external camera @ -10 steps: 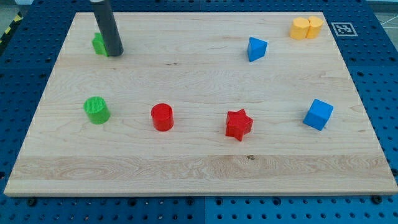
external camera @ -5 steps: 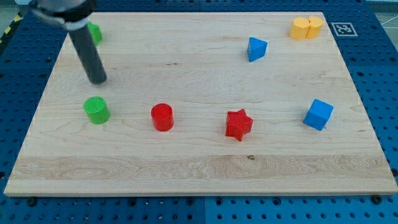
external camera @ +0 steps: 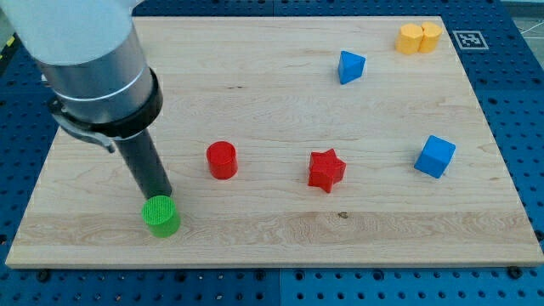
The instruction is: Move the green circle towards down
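The green circle point(external camera: 160, 216) is a ribbed green cylinder near the view's bottom left of the wooden board point(external camera: 280, 229). My tip point(external camera: 161, 196) rests right at its upper edge, touching or almost touching it. The dark rod rises up and left into the large grey arm body, which covers the board's top-left corner. A second green block seen there earlier is hidden behind the arm.
A red cylinder point(external camera: 222, 160) stands right of my tip, then a red star point(external camera: 325, 170) and a blue cube point(external camera: 435, 156). A blue triangular block point(external camera: 350, 66) and a yellow block point(external camera: 419, 38) lie near the view's top right.
My tip swept from the top left down the board's left side. The green circle moved down and slightly right, from about mid-height to near the bottom edge.
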{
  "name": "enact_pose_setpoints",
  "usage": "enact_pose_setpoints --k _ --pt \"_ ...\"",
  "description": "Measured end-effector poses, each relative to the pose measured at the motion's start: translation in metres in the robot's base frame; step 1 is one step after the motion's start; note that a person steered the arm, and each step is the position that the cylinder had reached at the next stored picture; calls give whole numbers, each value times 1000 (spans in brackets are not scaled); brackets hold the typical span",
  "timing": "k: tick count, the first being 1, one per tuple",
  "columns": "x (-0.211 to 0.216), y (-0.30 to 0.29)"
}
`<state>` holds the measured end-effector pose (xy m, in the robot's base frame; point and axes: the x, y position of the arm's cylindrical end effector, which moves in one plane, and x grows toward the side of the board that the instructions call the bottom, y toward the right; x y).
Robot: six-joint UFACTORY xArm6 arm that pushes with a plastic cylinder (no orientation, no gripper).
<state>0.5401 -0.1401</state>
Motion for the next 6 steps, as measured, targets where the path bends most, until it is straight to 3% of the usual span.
enact_pose_setpoints --k 2,3,4,6 --pt "5 52" --pt "69 63" --pt "79 63" --pt "48 30"
